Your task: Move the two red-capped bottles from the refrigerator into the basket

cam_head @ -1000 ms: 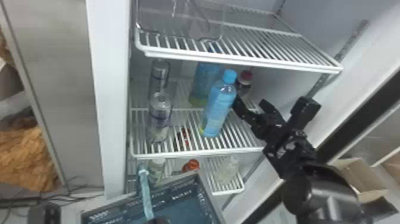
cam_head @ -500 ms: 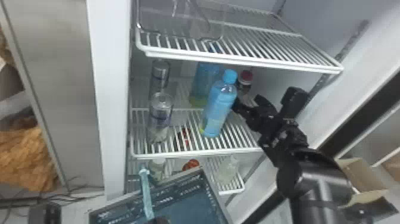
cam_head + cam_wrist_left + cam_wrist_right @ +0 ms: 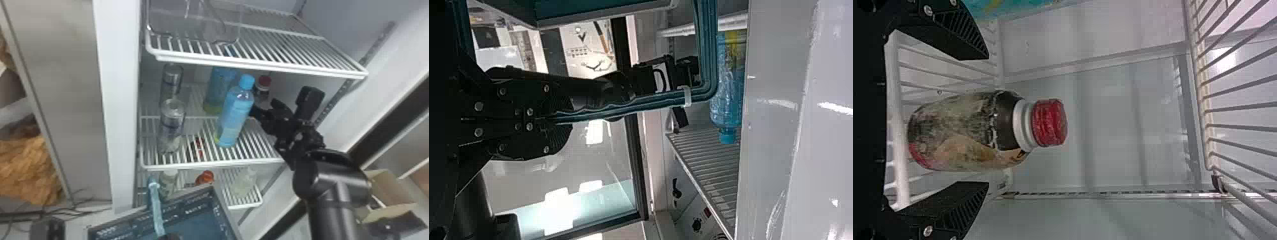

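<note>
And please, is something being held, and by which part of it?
The left gripper holds the basket by its teal handle. The right gripper holds nothing: its open jaws stand on either side of a red-capped bottle.

one mid-shelf red-capped bottle, two blue bottles, two clear containers, three wire shelves

Red-capped bottle: cap deep red, neck ring white, shoulder band near-black, body mottled grey and beige with a tan patch and a red streak towards its base. Blue bottle: cap plain sky blue, body lighter blue, yellow-green at the base. Middle shelf: white, patterned in parallel bars. Basket handle: dark teal. Right gripper: black throughout, with ribbed striping along the finger sides.
</note>
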Controlling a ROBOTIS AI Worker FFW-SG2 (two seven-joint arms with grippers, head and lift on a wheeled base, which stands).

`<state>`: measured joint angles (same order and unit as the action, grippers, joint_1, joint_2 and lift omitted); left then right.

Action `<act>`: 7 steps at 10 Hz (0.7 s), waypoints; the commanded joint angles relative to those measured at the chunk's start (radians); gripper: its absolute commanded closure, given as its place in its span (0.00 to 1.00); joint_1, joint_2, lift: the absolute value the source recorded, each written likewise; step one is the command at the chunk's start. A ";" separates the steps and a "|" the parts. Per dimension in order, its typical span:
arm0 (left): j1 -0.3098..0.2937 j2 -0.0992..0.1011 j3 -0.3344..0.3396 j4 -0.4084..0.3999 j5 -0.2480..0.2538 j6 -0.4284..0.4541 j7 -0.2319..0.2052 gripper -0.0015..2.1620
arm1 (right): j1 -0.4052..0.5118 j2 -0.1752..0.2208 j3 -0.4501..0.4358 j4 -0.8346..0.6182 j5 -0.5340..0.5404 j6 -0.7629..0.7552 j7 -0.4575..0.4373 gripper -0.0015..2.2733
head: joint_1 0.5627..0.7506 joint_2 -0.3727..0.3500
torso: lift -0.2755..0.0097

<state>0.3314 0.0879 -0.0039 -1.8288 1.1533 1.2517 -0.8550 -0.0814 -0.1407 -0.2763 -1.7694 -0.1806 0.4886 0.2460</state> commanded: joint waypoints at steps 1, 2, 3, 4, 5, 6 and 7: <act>0.000 0.000 0.000 0.002 0.001 0.000 0.001 0.55 | -0.022 -0.005 0.001 0.016 0.013 0.015 -0.002 0.05 | 0.70 0.03 | 0.97; 0.000 0.000 0.000 0.002 0.001 0.000 0.001 0.55 | -0.027 -0.007 0.001 0.016 0.017 0.024 -0.005 0.05 | 0.70 0.03 | 0.97; 0.002 0.000 0.002 0.002 0.001 0.000 0.001 0.55 | -0.036 -0.008 0.003 0.028 0.019 0.027 -0.010 0.05 | 0.70 0.03 | 0.97; 0.002 0.000 0.002 0.002 0.001 0.000 -0.001 0.55 | -0.051 -0.013 0.011 0.048 0.023 0.027 -0.011 0.05 | 0.70 0.03 | 0.97; 0.000 0.000 0.002 0.002 0.001 0.000 -0.001 0.55 | -0.063 -0.014 0.015 0.060 0.027 0.029 -0.011 0.05 | 0.70 0.03 | 0.97; 0.000 0.000 0.002 0.002 0.001 0.000 -0.001 0.55 | -0.081 -0.017 0.017 0.077 0.027 0.034 -0.013 0.05 | 0.70 0.03 | 0.97; 0.000 0.000 0.002 0.002 0.001 0.000 0.001 0.55 | -0.088 -0.020 0.017 0.084 0.029 0.042 -0.013 0.07 | 0.70 0.03 | 0.97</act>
<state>0.3314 0.0874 -0.0020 -1.8272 1.1546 1.2517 -0.8554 -0.1640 -0.1594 -0.2596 -1.6908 -0.1529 0.5259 0.2328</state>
